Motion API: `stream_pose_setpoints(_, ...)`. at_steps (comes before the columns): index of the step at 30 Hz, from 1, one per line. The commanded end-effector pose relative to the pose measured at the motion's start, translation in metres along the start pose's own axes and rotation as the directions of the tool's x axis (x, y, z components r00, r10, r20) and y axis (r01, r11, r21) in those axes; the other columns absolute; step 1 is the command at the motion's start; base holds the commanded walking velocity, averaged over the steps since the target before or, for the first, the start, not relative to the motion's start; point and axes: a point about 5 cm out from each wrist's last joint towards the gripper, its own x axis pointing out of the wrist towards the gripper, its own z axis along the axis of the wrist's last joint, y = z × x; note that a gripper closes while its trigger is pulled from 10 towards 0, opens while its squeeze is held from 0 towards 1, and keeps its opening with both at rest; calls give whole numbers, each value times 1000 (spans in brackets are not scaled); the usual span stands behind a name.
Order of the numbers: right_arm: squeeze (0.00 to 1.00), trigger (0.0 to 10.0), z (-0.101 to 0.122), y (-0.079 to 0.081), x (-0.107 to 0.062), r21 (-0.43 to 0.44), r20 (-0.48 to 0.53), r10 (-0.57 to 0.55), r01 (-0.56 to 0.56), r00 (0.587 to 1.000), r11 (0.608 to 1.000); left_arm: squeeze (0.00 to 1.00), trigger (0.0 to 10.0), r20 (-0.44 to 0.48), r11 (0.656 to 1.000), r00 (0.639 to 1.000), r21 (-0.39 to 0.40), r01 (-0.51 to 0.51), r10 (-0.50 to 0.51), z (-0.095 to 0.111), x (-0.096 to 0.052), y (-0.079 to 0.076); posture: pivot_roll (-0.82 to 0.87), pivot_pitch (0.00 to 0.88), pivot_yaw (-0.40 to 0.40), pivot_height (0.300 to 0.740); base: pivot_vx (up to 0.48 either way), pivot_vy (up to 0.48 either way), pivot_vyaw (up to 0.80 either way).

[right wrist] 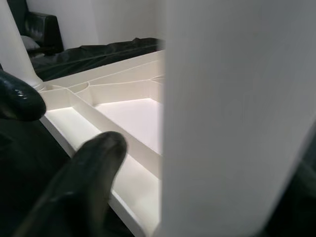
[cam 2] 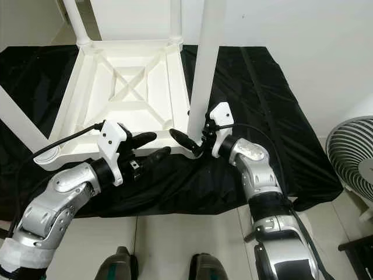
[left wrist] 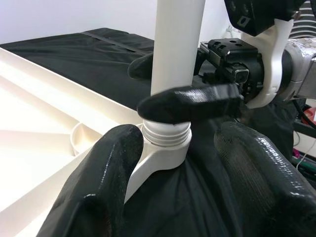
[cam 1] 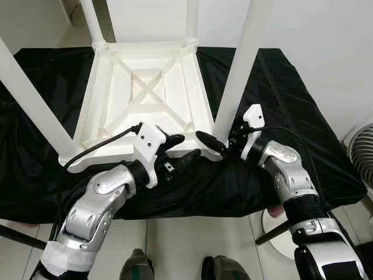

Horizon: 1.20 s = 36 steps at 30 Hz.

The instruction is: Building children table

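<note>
While the near-right leg is being seated, you have this to hand:

Table top: white children's table [cam 1: 145, 93], upside down on the black cloth [cam 1: 280, 87], ribbed underside facing up.
Legs: four white legs stand upright from the corners; the near-right leg [cam 1: 238, 70] is the one in work.
Socket: threaded collar [left wrist: 165, 133] at the near-right corner; thread rings are exposed just below the leg's foot, so I judge the leg not fully screwed down.
Right gripper [cam 1: 218, 143]: jaws open around the near-right leg just above the collar, one black finger [left wrist: 190, 101] lying across its front.
Left gripper [cam 1: 182, 149]: jaws apart, holding nothing, just beside the same corner, one finger [left wrist: 101, 182] near the socket's bracket; whether it touches the rim, you cannot tell.
Step in hand: threading the last-tended leg into its socket.
Next move: you would turn the leg about its own axis while keeping it upright, and brace the table top so it does not slide on the cloth.
Surroundings: tiled floor [cam 1: 192, 239] below; a fan [cam 2: 352, 157] to the right.
</note>
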Motion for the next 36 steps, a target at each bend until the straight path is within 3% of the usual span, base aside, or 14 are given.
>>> stream_pose_setpoints(1,0,1569,-1,2,1,-2,1,28,-28,1000,1000,0,10000,-4,999,999,23,36,-36,0,-1,-4,39,41,3,740,0,0,0)
stream_pose_setpoints(2,0,1569,-1,2,1,-2,1,28,-28,1000,1000,0,10000,-4,999,999,23,36,-36,0,-1,-4,39,41,3,740,0,0,0)
stream_pose_setpoints(3,0,0,-4,1,0,1,-1,31,-31,1000,1000,0,10000,-6,999,999,24,37,-37,0,-1,-4,40,40,-5,740,0,0,0)
stream_pose_setpoints(7,0,0,-9,0,-3,-11,-11,-10,10,1000,1000,0,10000,-7,999,999,27,34,-34,0,-2,-4,40,38,-11,740,0,0,0)
stream_pose_setpoints(13,0,0,-15,-4,-8,-20,-25,-184,183,983,983,0,10000,-6,999,1000,26,26,-25,-2,-2,-5,39,29,-21,740,0,0,0)
stream_pose_setpoints(20,0,0,-12,15,-6,15,39,-330,330,943,944,0,10000,-6,999,1000,28,18,-17,-2,-2,-3,34,26,-21,740,0,0,0)
stream_pose_setpoints(25,0,0,-13,32,2,48,34,-483,481,875,875,0,10000,-4,999,1000,34,12,-12,-1,-2,0,32,23,-23,740,0,0,0)
stream_pose_setpoints(27,0,0,-13,32,2,48,34,-483,481,875,875,0,10000,-4,999,1000,34,12,-12,-1,-2,0,32,23,-23,740,0,0,0)
stream_pose_setpoints(31,0,0,-12,41,9,58,29,-635,633,772,772,0,10000,2,999,1000,34,8,-8,0,0,-1,35,22,-25,740,0,0,0)
stream_pose_setpoints(34,0,0,-12,40,9,63,21,-672,670,740,740,0,10000,3,999,1000,33,8,-8,-1,0,-2,36,21,-26,740,0,0,0)
stream_pose_setpoints(36,0,0,-12,38,7,96,-11,-756,754,654,650,0,10000,4,999,1000,33,3,-4,-1,0,-1,37,21,-27,740,0,0,0)
